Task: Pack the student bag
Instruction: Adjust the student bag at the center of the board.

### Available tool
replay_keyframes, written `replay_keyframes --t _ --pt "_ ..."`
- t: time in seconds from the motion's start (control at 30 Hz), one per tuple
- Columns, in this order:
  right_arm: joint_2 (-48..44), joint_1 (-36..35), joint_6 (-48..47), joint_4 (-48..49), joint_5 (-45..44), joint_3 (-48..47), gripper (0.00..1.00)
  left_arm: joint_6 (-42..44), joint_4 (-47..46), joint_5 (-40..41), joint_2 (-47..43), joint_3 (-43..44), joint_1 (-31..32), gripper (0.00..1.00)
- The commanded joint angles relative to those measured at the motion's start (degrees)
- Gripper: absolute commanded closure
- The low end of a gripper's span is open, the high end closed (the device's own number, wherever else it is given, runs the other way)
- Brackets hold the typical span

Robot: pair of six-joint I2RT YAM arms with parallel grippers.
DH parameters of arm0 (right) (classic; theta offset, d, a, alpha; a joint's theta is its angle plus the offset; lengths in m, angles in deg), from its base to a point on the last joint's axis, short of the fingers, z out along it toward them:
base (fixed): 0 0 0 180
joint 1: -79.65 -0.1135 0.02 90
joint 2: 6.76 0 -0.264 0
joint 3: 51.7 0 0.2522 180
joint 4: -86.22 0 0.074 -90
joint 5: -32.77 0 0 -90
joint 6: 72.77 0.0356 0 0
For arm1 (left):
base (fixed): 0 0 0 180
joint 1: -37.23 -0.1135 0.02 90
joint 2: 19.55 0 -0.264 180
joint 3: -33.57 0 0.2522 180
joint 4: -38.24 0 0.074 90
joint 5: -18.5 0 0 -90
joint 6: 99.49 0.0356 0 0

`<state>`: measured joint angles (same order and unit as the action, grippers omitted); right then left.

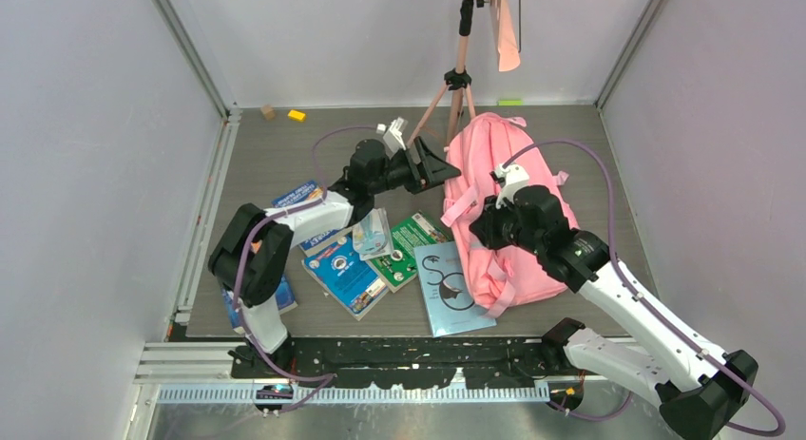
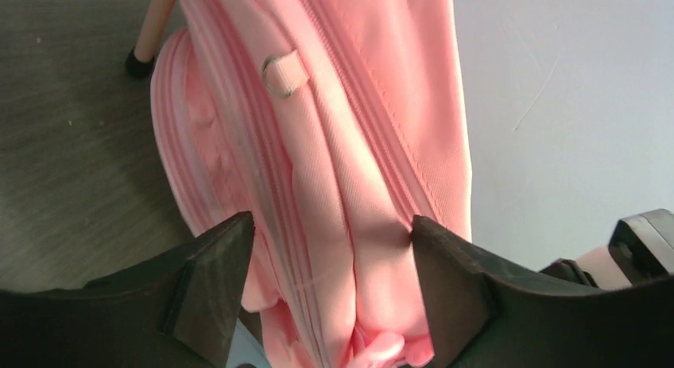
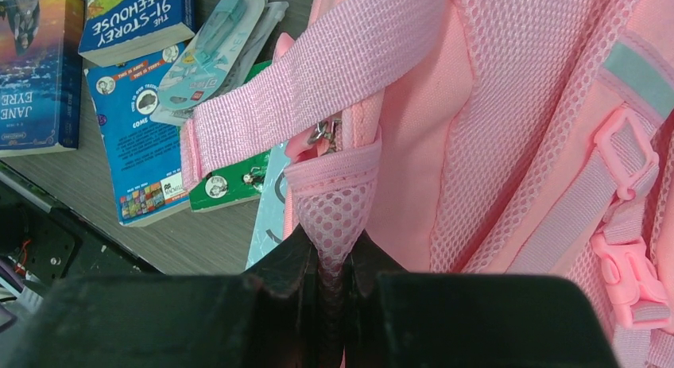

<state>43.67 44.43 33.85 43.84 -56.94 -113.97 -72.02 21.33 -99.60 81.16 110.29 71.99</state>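
The big bright pink fabric student bag (image 1: 494,212) lies on the grey table right of centre, straps up, its long axis running far to near. The right gripper (image 3: 334,265) sits over its middle, jaws pressed together on a pink mesh side pocket. The left gripper (image 1: 439,164) hangs at the bag's far left edge, jaws spread and straddling the zipped side (fabric lies between them, contact unclear). Paperback books (image 1: 347,269) lie just left of the bag.
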Motion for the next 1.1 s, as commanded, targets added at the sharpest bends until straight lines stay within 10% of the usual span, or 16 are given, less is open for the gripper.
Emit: replay_keyframes --t 0.0,0.2,0.37,0.6,0.73,1.07 --pt "-0.3 -1.7 -0.5 5.3 3.4 -1.7 1.0 2.6 -0.9 -0.9 2.4 5.0 0.1 0.36" --pt "-0.6 -2.3 -0.5 5.3 1.7 -2.0 1.0 5.2 1.7 -2.1 2.8 6.0 0.1 0.99" --pt "0.3 -2.3 1.8 2.9 -12.2 -4.1 0.99 12.0 2.7 -2.0 -3.3 0.9 1.8 1.0" --pt "-1.1 -2.3 6.9 2.0 -20.9 -7.9 0.31 20.7 2.5 3.9 -13.7 -10.3 6.8 1.0" --pt "-1.6 -2.3 9.1 3.6 -21.3 -10.0 0.15 24.3 3.1 10.1 -18.6 -14.9 9.6 1.0" --pt "5.8 -2.3 13.5 7.5 -12.0 -18.7 0.09 24.1 8.2 19.3 -24.0 -19.4 13.3 1.0"
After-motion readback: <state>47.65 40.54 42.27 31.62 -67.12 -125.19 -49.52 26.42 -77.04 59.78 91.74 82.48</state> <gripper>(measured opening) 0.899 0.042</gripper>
